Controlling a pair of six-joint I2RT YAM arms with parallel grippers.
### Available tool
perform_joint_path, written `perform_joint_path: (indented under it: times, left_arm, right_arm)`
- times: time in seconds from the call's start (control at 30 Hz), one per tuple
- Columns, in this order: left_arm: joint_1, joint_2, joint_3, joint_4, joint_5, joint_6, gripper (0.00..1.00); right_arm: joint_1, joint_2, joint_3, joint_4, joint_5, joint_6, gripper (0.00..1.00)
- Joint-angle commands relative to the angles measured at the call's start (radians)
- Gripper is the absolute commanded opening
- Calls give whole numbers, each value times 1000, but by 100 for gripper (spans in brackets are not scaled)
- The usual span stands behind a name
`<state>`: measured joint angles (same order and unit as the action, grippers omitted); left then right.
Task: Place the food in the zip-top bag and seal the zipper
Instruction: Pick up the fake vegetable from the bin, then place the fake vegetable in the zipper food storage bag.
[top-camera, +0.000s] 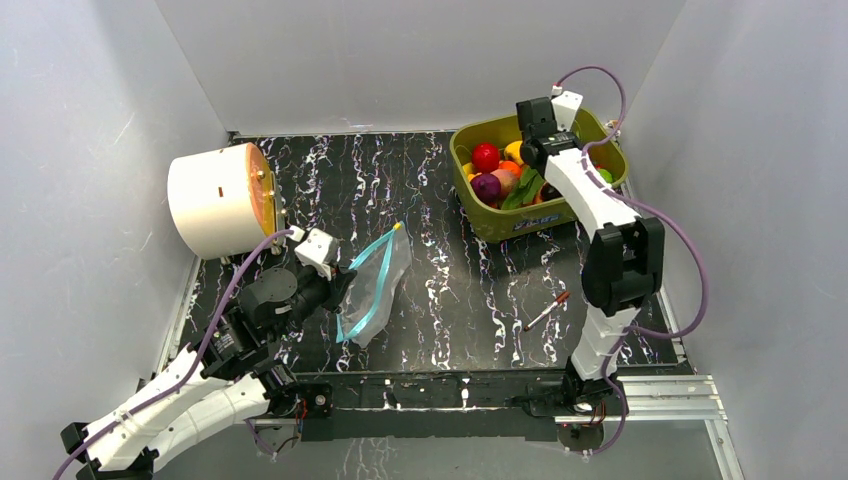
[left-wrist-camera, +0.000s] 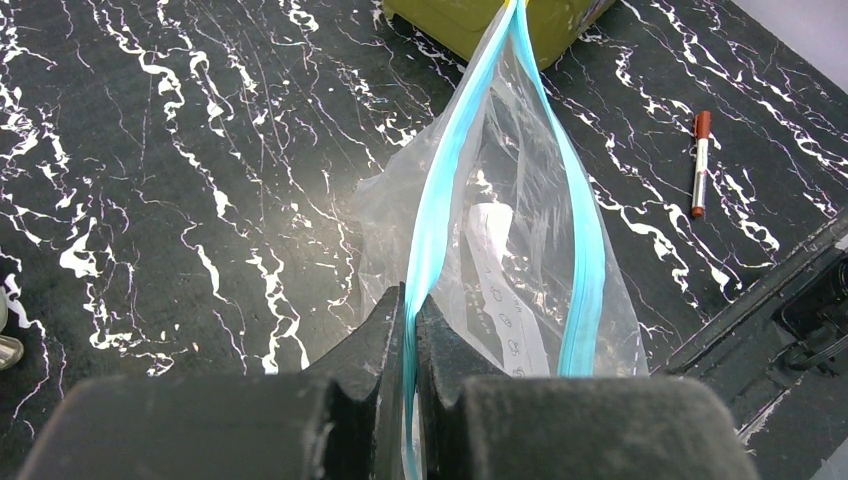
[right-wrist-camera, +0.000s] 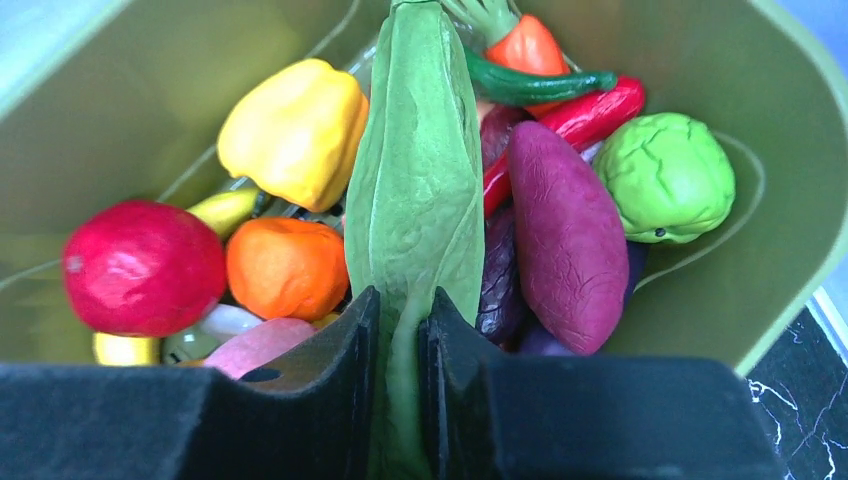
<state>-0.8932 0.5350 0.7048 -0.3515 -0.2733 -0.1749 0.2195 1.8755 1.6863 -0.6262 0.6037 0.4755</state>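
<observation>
Left hand (left-wrist-camera: 410, 300) pinches the zipper (left-wrist-camera: 440, 190), holding the zip-top bag (left-wrist-camera: 500, 230) agape, while right hand (right-wrist-camera: 400, 300) pinches the green leaf (right-wrist-camera: 415, 170) — probably to load it.

**A:** What does the right gripper (right-wrist-camera: 400, 310) cover?

**B:** The green leaf (right-wrist-camera: 415, 170): its near end sinks between the fingers and runs off the bottom edge. Just left of them a pale pink piece (right-wrist-camera: 265, 345) is half hidden, too little to name. Just right, the purple sweet potato (right-wrist-camera: 565, 230) loses its near tip behind a finger.

**A:** Beyond it?

**B:** The top edge crops an orange-red piece (right-wrist-camera: 527, 45). The olive tub (right-wrist-camera: 130, 100) runs off both sides.

**A:** And the left gripper (left-wrist-camera: 412, 305)?

**B:** The zipper (left-wrist-camera: 440, 190) passes between its fingers and off the bottom edge, and the top edge crops the far end. Just right of the fingers, the white label (left-wrist-camera: 500, 280) has writing too small to read.

**A:** From above?

**B:** The right gripper's fingertips sit hidden under its own wrist.
</observation>
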Motion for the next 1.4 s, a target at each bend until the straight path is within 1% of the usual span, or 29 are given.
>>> perform_joint_path:
  times: [0.0, 0.2, 0.33, 0.43, 0.6, 0.7, 0.87, 1.03, 1.23, 1.27, 1.3, 1.37]
  left_arm:
    - [-3, -5, -6, 20, -36, 9, 0]
    - [-4, -33, -32, 50, -102, 14, 0]
    - [-4, -27, -43, 102, -121, 54, 0]
    - [-3, 2, -28, 178, -124, 146, 0]
    - [-3, 72, -9, 327, -135, 366, 0]
    - [-3, 121, -12, 380, -143, 434, 0]
    - [-3, 158, -53, 429, -153, 417, 0]
    - [-4, 143, -107, 438, -166, 398, 0]
    - [-4, 161, -124, 410, -167, 390, 0]
    - [-3, 167, -122, 409, -160, 388, 0]
    - [-3, 172, -120, 409, -151, 386, 0]
    - [-3, 182, -118, 412, -141, 381, 0]
  right_arm:
    - [-6, -123, -1, 101, -33, -51, 0]
    - [-6, -215, -11, 84, -106, -67, 0]
    - [-5, -288, -41, 58, -205, -78, 0]
    - [-2, -358, -66, 37, -325, -86, 0]
    - [1, -496, -138, 3, -527, -82, 0]
    - [1, -605, -212, 6, -691, -85, 0]
    - [2, -785, -388, 78, -983, -73, 0]
    - [1, -925, -522, 83, -1190, -70, 0]
    - [2, -1011, -689, 107, -1463, -50, 0]
    - [3, -1024, -721, 127, -1527, -46, 0]
    - [4, -1038, -751, 161, -1549, -21, 0]
    - [8, -1057, -798, 249, -1628, 66, 0]
